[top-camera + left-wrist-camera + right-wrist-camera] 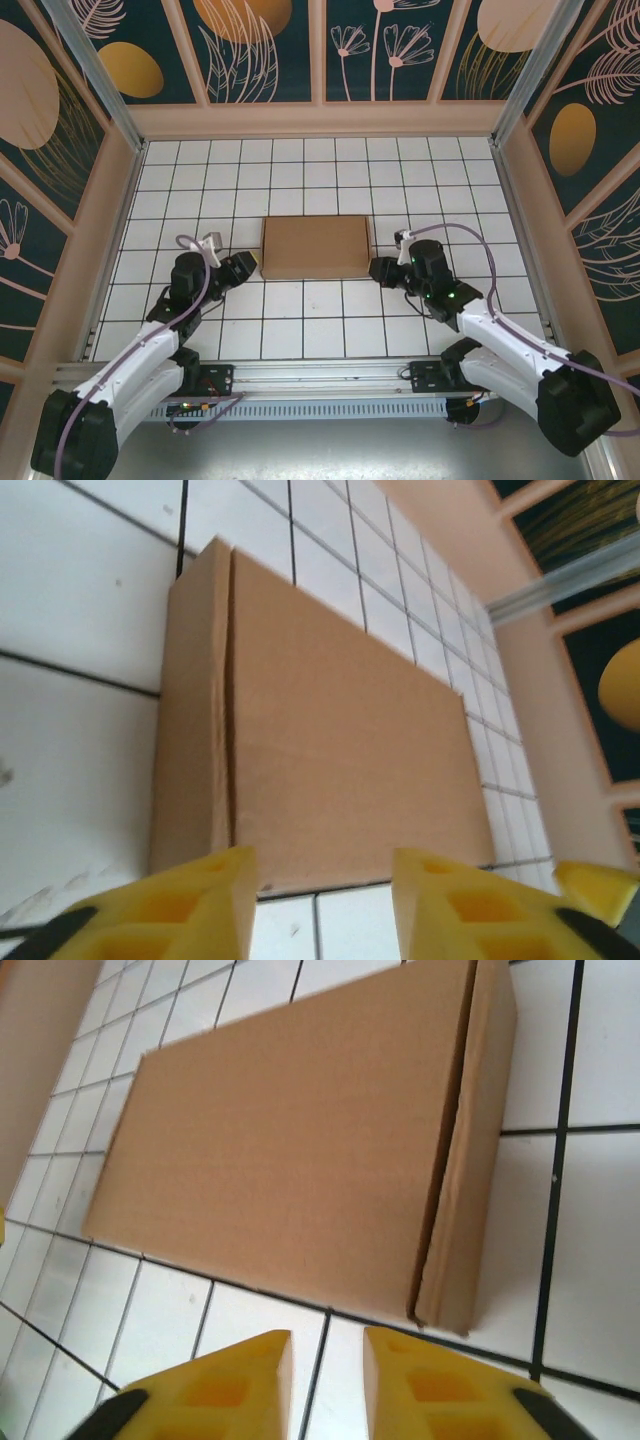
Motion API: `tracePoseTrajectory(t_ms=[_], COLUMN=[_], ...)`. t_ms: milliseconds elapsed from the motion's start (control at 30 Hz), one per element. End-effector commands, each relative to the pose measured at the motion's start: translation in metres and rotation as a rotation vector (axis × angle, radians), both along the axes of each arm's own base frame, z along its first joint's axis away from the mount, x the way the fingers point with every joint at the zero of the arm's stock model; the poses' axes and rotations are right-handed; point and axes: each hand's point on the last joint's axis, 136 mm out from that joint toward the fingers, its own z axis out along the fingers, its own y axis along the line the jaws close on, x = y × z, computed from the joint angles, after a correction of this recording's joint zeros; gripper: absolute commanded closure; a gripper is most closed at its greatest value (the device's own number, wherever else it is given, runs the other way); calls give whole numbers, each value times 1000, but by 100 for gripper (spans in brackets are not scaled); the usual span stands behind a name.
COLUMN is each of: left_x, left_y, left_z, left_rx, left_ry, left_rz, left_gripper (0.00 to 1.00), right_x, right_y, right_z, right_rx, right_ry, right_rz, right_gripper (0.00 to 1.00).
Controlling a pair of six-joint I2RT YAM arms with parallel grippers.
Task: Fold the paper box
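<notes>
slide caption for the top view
Folded paper box on tiled table, left gripper and right gripper flanking its short ends

left arm (140,355): elbow bent, forearm low, aimed inward | left hand (322,900): yellow fingers (190,905) well apart | right arm (510,340): mirrored pose | right hand (327,1380): fingers (440,1390) narrowly apart
</notes>
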Motion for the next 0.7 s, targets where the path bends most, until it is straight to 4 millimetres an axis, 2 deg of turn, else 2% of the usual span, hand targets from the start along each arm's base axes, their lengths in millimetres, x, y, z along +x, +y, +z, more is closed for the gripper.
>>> tracePoseTrajectory(t_ms=[0, 133, 233, 367, 533, 667], left_x=[-9, 4, 17, 34, 56, 66], left_y=[3, 11, 9, 0, -17, -33], left_z=[-12, 6, 19, 14, -5, -12], left_rx=[-39, 50, 117, 128, 103, 66], left_ry=[62, 15, -12, 1, 35, 50], left_rz=[32, 60, 43, 22, -30, -87], left_gripper=[49, 45, 45, 45, 56, 64], right_x=[-8, -5, 0, 11, 44, 67], right_y=[-10, -15, -12, -5, -11, -4], right_z=[-8, -4, -7, -20, -37, -40], right_rx=[9, -15, -52, -110, -72, -38], right_ry=[59, 49, 77, 149, 268, 265], right_rz=[-69, -90, -70, -38, -91, -90], right_gripper=[66, 63, 59, 56, 56, 61])
